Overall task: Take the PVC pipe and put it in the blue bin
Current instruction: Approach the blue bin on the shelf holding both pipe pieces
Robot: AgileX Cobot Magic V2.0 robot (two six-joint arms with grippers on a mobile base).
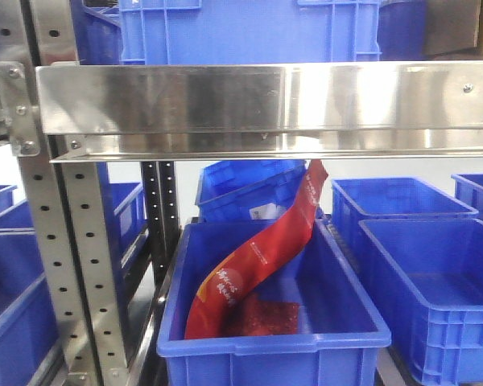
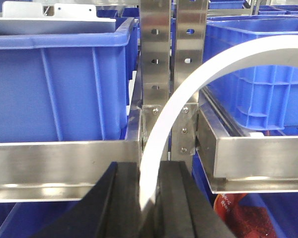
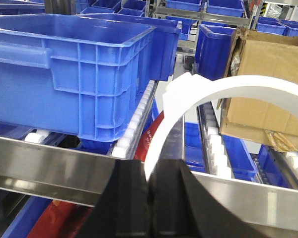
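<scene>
Black fingers of the left gripper (image 2: 147, 171) fill the bottom of the left wrist view. The jaws stand narrow and hold no PVC pipe between them. The gripper's own cable is white, smooth and unmarked, and it reads as a flat-sided band bent into an arc. From the jaws it rises toward the camera, bows over to the right and leaves the frame at the right edge. It is in front of a perforated steel upright (image 2: 156, 59), between a blue crate (image 2: 54, 84) on the left and more blue crates on the right.

The right gripper (image 3: 150, 166) is likewise narrow and holds nothing; its own cable shows as a white arc (image 3: 238, 87). This also climbs from the jaws and sweeps right, showing a small step at its crown. It passes in front of a cardboard box (image 3: 268, 84).

The front view shows a blue bin (image 1: 274, 342) holding a red bag (image 1: 258, 257) below a steel shelf rail (image 1: 266, 108).
</scene>
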